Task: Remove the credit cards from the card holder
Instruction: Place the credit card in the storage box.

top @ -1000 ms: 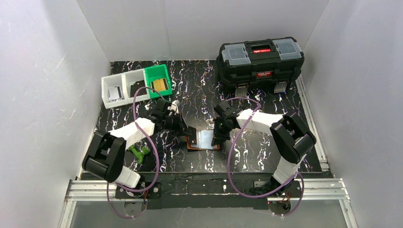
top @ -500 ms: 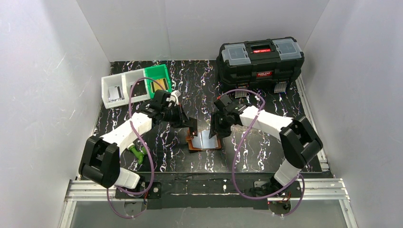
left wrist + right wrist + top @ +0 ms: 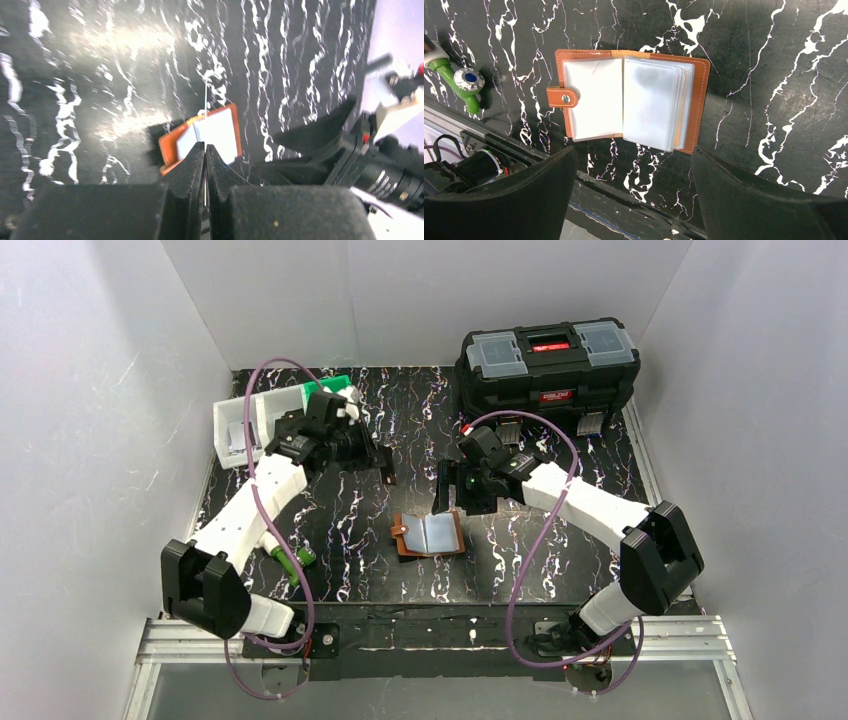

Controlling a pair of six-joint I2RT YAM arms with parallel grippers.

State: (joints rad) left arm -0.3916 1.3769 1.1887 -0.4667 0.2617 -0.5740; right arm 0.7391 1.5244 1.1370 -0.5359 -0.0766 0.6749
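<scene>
The holder lies open and flat at mid-table, long side running left to right and pale pockets up. The right gripper, fingers spread wide, hangs just behind and above it and is much the nearer of the two. Farther back, near the bins, the left gripper pinches what looks like a card held edge-on; a second ago both grippers crowded the holder and the right fingers were closed.

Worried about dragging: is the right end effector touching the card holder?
Apart. Right wrist view: the card holder lies open on the table, clear of the spread right end effector.
</scene>
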